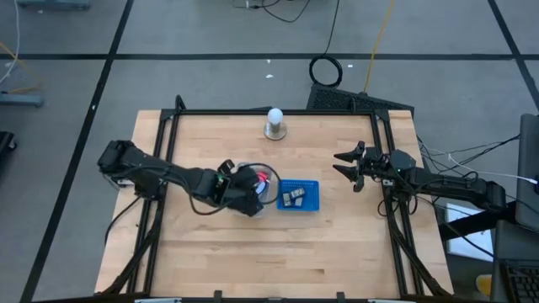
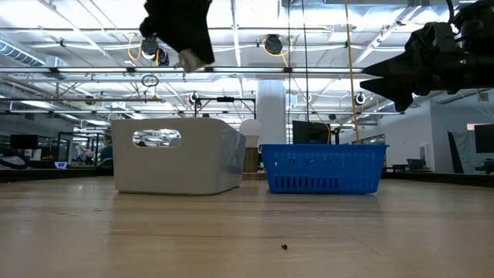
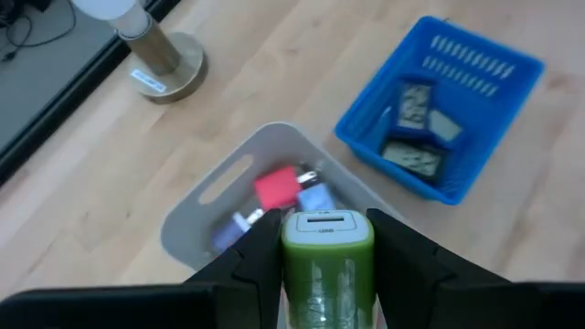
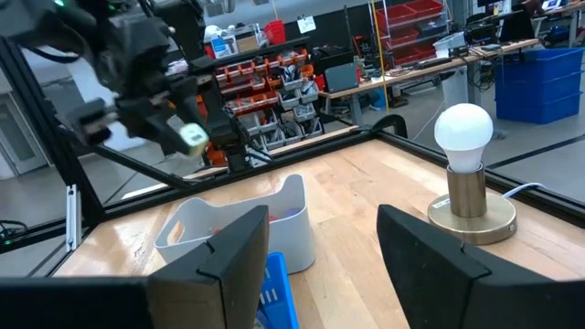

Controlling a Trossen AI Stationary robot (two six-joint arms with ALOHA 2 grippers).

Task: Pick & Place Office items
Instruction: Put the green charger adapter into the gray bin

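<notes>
I have the left gripper [image 3: 326,265] above the white bin [image 3: 196,219], fingers clamped on a green item [image 3: 326,251]. Red [image 3: 277,188], blue and purple items lie in the bin below. More items [image 1: 294,197] sit in the blue basket [image 1: 313,204] beside it. My right gripper [image 1: 346,165] hovers well apart, fingers spread, empty.

Two arms, each with one gripper: the left gripper [image 3: 326,274] and the right gripper [image 4: 322,265]. One green item [image 3: 327,260], held. One white tray [image 3: 196,219] with one red item [image 3: 277,189] and what look like two bluish items [image 3: 315,196], partly hidden. One blue basket [image 3: 480,68] with about four dark items [image 3: 416,157]. One white bulb on a base [image 4: 466,174]
</notes>
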